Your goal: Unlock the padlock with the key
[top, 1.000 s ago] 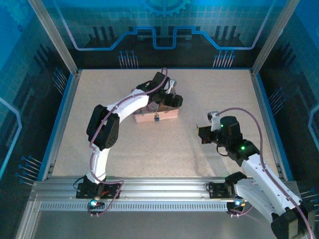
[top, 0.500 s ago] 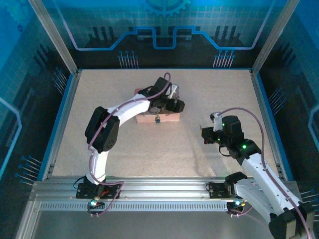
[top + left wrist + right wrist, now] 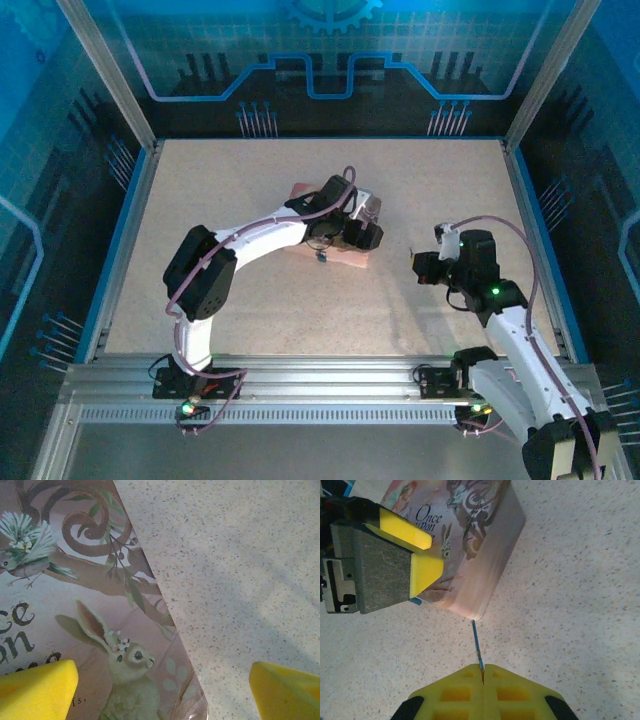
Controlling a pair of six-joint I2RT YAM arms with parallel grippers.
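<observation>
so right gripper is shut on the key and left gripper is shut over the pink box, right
No: the left gripper is open, fingers wide apart over the pink box, as the left wrist view shows. The right gripper is shut on the key.

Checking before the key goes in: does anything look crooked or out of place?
The pink box sits skewed on the table, one corner toward the right gripper, which pinches the key. Nothing looks spilled or damaged.

Pink box (image 3: 487, 572), rabbit-and-bird lid; speckled beige table (image 3: 240, 555); bluish key (image 3: 477, 645).
</observation>
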